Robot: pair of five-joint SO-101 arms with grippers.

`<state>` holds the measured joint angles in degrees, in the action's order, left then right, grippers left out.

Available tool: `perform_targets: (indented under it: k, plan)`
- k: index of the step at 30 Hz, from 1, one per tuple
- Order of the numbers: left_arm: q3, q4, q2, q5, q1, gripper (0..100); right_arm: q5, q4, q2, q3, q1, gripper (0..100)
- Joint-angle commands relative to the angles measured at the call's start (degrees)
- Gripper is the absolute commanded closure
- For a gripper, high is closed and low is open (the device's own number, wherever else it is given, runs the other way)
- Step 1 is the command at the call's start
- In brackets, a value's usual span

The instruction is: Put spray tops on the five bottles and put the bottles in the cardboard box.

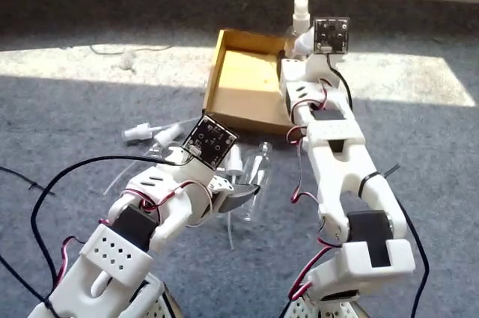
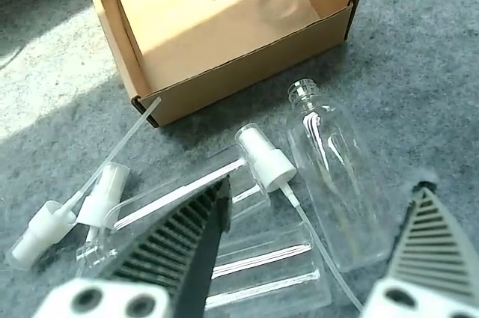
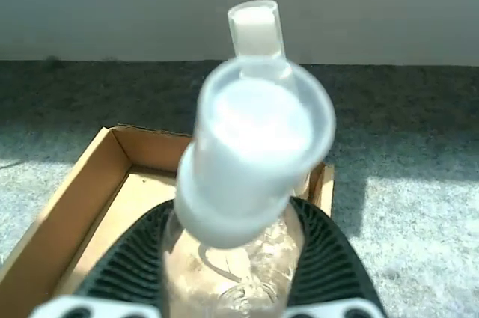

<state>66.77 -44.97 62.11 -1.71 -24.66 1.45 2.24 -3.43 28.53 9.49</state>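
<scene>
My right gripper [image 1: 298,45] [image 3: 232,217] is shut on a clear bottle [image 3: 224,280] fitted with a white spray top [image 1: 301,13] [image 3: 251,153]. It holds the bottle tilted over the far right corner of the cardboard box [image 1: 212,78] [image 3: 67,206]. My left gripper [image 1: 239,194] [image 2: 323,185] hangs open just above the carpet, straddling a topless clear bottle [image 2: 329,176] [image 1: 258,172] that lies on its side. A loose spray top [image 2: 266,157] with its long tube rests beside that bottle. Other clear bottles [image 2: 262,265] lie under the left finger [image 2: 187,251].
Two more spray tops [image 2: 45,228] [image 2: 105,191] [image 1: 142,132] lie on the grey carpet left of the bottles. The box floor [image 2: 209,26] is bare apart from a clear bottle and a small speck. A black cable [image 1: 45,183] loops at the left.
</scene>
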Motion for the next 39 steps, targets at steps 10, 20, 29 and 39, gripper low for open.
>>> perform_targets:
  k: [10,20,29,39]
  plan:
    - [-0.31,0.00,1.10,-0.26,0.57,67,0.09,1.98,-3.03,-4.53,-0.84,99.4]
    - [-0.31,0.00,1.10,-0.26,0.57,67,0.09,3.38,-3.30,-5.85,-0.84,99.4]
    - [-0.31,0.00,1.10,-0.26,0.57,67,-3.25,3.12,-3.30,-5.49,-0.57,99.4]
    - [-0.31,0.00,1.10,-0.26,0.57,67,-3.08,3.12,-3.38,-5.49,-0.22,99.4]
